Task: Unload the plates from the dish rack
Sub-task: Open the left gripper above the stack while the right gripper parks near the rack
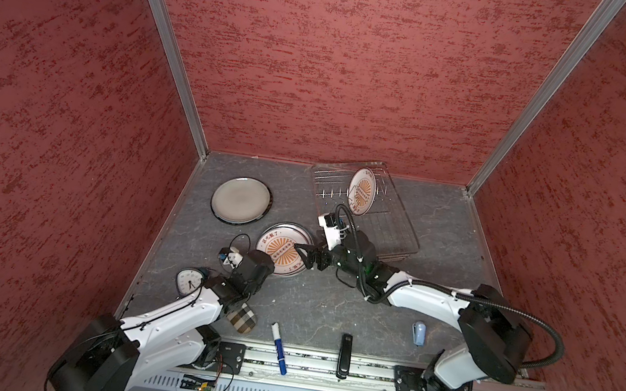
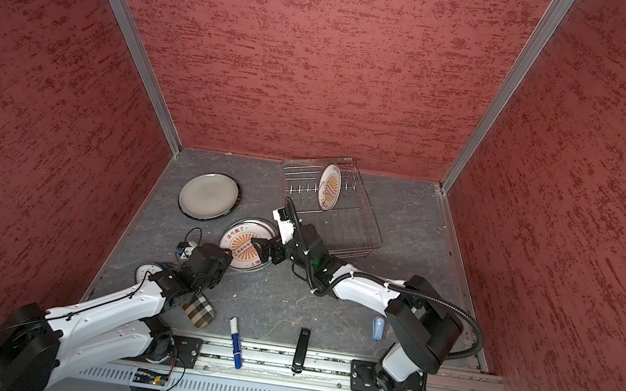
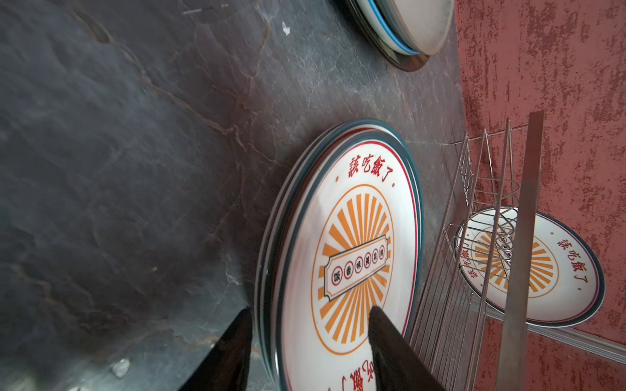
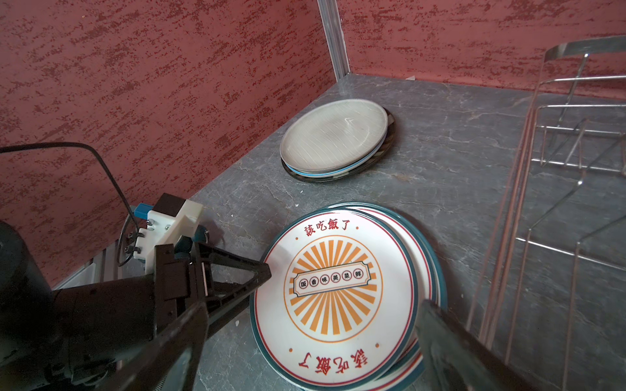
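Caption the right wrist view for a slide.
Open right gripper over the sunburst plate stack, left gripper at its rim, grey plate stack behind, dish rack beside.

Soft, even light fills the booth [image 1: 320,62], glinting off the grey plate [image 4: 333,135]; nearest fingers [image 4: 454,342] blur in both wrist views.

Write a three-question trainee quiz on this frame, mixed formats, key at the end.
1. True or false: the dish rack holds no plates.
2. Which tops the stack nearest the left wall? A) grey plate B) clock C) marker
3. Short answer: the right gripper is at the sunburst stack; are its jaws open or shut?
Key: 1 false, one sunburst plate stands in it; 2 A; 3 open.
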`<state>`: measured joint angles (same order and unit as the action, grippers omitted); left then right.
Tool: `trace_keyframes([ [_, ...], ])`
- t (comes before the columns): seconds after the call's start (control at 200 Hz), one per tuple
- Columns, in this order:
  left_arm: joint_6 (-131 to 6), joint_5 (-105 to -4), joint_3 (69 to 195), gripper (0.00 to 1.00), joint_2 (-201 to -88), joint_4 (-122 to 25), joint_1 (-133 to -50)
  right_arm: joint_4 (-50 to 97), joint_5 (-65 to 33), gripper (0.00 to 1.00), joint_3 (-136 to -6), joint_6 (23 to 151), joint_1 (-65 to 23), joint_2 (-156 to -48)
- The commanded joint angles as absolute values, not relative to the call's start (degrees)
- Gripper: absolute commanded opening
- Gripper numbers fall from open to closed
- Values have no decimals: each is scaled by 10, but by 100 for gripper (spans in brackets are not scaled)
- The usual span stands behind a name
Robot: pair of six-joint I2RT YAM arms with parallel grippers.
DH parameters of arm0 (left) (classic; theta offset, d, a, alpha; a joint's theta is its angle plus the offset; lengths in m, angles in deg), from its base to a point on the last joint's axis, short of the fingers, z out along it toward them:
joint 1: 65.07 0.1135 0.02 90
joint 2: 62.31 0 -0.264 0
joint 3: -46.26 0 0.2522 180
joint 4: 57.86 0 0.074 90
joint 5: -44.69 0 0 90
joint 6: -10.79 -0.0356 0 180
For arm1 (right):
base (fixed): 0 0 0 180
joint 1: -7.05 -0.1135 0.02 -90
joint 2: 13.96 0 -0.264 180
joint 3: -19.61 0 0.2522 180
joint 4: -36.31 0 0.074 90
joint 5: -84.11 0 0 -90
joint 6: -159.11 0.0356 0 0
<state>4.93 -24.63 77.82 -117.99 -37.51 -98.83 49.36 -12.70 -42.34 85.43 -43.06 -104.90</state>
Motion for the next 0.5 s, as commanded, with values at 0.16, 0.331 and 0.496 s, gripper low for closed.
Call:
trace_keyframes([
  [0.16, 11, -257, 781, 56, -1176, -407, -986, 519, -122, 97, -421, 859, -434, -1047],
  [0.331, 8, -263, 793, 56, -1205, -413, -985, 517, -120, 97, -420, 859, -434, -1046],
  [0.496, 7, -268, 801, 56, -1218, -415, -985, 515, -118, 97, -419, 856, -434, -1044],
])
